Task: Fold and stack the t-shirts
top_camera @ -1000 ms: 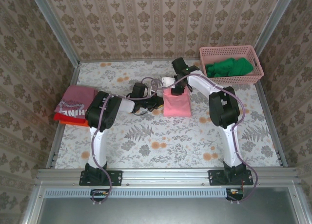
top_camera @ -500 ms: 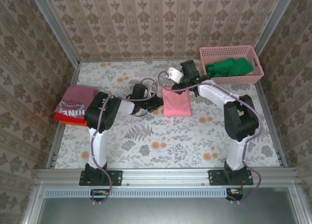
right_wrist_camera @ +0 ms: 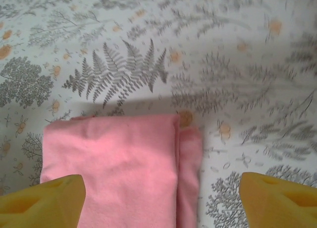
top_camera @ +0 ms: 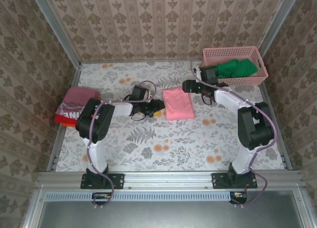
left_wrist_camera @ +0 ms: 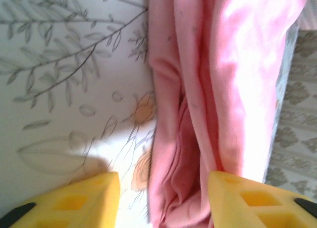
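My left hand (top_camera: 157,109) sits at the left edge of the folded pink shirt (top_camera: 178,103). The hem lies between my parted fingers (left_wrist_camera: 74,203), nothing gripped. My right hand (top_camera: 190,86) hangs wide open by the shirt's far right corner. The shirt lies mid-counter (top_camera: 148,143), with bare room on the near side. At the left rim, a dusty-red shirt (top_camera: 74,100) rests on an orange-red one (top_camera: 63,120). In the far right corner, the basket (top_camera: 230,52) holds green cloth (top_camera: 233,69).
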